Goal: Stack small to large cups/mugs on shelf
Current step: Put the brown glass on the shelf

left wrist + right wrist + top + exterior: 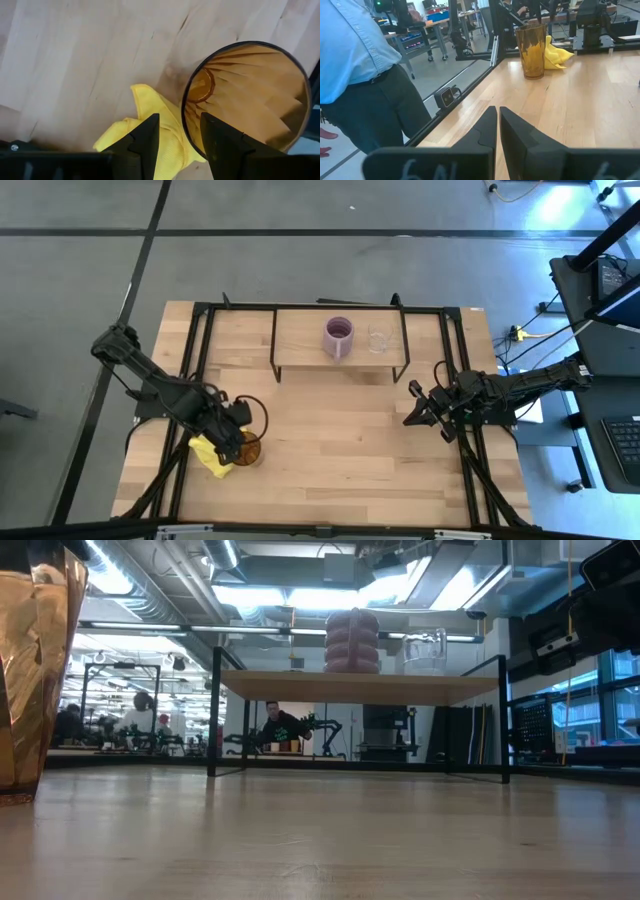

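The amber ribbed tumbler (248, 448) stands upright on its base at the table's near left, also in the low view (30, 670), beside the yellow cloth (212, 457). My left gripper (179, 120) is open above the tumbler's rim (186, 100). One finger is over the inside and one over the outside, and they are apart from the wall. The purple mug (338, 337) and the small clear glass cup (378, 339) stand side by side on the shelf (300, 330) at the far middle. My right gripper (497, 107) is shut and empty at the table's right (415, 405).
The yellow cloth (150, 125) lies crumpled against the tumbler's base. Black frame rails (195, 340) run along the table's left and right sides. A person in a blue shirt (360, 65) stands beyond the table's edge. Bare wood lies in the table's middle (340, 440).
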`<state>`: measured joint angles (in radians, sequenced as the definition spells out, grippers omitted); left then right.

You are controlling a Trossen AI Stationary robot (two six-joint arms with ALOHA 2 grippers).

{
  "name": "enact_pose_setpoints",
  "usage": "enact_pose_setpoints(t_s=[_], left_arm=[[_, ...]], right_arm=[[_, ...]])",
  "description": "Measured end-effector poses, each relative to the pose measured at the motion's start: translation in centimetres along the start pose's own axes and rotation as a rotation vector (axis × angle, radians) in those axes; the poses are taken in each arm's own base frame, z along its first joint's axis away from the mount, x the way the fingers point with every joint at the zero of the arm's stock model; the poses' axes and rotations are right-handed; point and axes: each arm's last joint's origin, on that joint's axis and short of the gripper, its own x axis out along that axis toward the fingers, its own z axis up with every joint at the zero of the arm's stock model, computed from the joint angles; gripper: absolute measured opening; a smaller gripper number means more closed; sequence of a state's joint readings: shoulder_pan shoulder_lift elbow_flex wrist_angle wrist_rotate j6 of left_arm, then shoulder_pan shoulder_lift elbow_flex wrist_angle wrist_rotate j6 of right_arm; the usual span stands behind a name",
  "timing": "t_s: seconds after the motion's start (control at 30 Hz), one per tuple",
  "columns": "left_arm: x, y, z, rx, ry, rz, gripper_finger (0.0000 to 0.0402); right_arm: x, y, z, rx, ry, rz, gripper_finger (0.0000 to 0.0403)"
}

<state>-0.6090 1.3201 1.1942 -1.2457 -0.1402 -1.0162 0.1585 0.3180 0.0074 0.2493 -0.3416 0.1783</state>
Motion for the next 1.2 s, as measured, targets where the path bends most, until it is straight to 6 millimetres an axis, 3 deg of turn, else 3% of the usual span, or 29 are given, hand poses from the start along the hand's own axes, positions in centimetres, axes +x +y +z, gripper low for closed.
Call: enact_pose_setpoints(t_s=[0.4, 0.87, 1.2], left_arm=[[1.5, -0.8, 0.4, 0.041, 0.0, 0.072, 0.0137], [1.4, -1.2, -0.3, 0.14, 0.04, 0.036, 0.013], [1.4, -1.2, -0.3, 0.118, 0.071, 0.016, 0.0129]], right_arm=[[0.0, 0.0, 0.0, -0.001, 0.0, 0.0, 0.0023], [0.0, 0.0, 0.0, -0.001, 0.0, 0.0, 0.0023], [0.0, 0.0, 0.0, 0.0, 0.0, 0.0, 0.0023]])
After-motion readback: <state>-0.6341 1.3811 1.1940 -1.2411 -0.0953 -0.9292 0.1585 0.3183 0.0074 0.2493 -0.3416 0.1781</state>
